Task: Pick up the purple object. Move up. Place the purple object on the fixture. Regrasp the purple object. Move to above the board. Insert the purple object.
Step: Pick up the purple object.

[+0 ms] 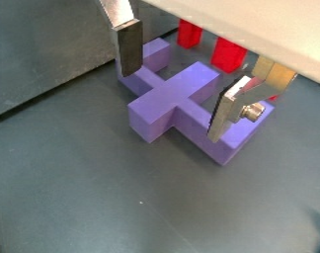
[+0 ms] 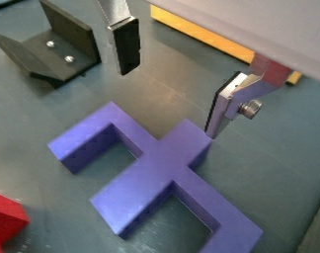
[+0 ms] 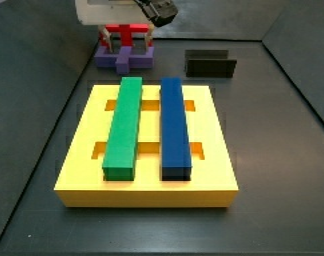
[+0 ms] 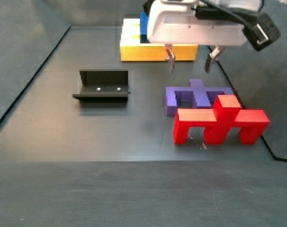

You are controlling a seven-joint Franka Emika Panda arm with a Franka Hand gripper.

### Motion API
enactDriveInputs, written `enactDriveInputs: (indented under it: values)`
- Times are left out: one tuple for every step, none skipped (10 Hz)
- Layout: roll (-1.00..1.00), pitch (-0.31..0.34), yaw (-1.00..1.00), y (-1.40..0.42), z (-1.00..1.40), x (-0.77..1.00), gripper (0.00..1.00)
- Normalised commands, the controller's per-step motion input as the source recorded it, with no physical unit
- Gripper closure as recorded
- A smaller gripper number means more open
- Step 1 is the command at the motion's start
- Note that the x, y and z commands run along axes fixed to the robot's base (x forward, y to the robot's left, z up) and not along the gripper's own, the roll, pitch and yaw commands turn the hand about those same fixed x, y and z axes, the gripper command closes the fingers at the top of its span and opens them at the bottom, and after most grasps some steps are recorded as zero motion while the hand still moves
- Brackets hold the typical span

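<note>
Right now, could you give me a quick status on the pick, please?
Claw open, hovering above the purple object on the floor. Not gripped yet. Red piece close beside it; fixture stands apart.

A dark grey matte floor (image 3: 278, 160) fills the scene in both side views, flat and bare over most of its spread. In a side view, dark wall panels rise from it at 9 o'clock (image 3: 18, 80), 3 o'clock (image 3: 309, 50) and 12 o'clock (image 3: 218, 20), boxing the floor in. In a side view, a sloping dark side wall (image 4: 22, 62) meets the floor along a straight seam at 9 o'clock. In a wrist view, a mottled grey wall panel (image 1: 44, 44) stands at the floor's edge. The light is soft and even, leaving a faint sheen and a weak shadow under the gripper (image 4: 189, 60), which hangs at 12 o'clock.
</note>
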Motion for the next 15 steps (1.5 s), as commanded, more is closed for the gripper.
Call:
enactDriveInputs:
  values:
    - [0.06, -0.079, -0.01, 0.00, -0.27, -0.13, 0.00]
    - [0.05, -0.073, -0.06, 0.00, -0.29, -0.04, 0.00]
    - [0.05, -0.074, -0.08, 0.00, -0.31, -0.02, 0.00]
    - [0.04, -0.064, -0.14, 0.00, -0.34, 0.00, 0.00]
    - [0.03, -0.086, -0.13, 0.00, -0.37, 0.00, 0.00]
    - [0.03, -0.074, -0.09, 0.00, -0.32, -0.04, 0.00]
    - [0.03, -0.066, -0.11, 0.00, -0.28, -0.12, 0.00]
    - [0.02, -0.067, -0.11, 0.03, -0.23, -0.18, 0.00]
    - [0.01, -0.061, -0.12, 0.05, -0.21, -0.18, 0.00]
    - [0.00, -0.021, -0.13, 0.09, -0.12, -0.17, 0.00]
    - [0.00, 0.000, -0.16, 0.12, -0.07, -0.15, 0.00]
    - [0.00, 0.000, -0.16, 0.12, -0.03, -0.14, 0.00]
    - [0.00, 0.000, -0.05, 0.00, 0.00, -0.03, 0.00]
    - [0.00, 0.000, -0.13, 0.00, 0.00, 0.00, 0.00]
    - [0.00, 0.000, -0.13, 0.00, 0.00, 0.00, 0.00]
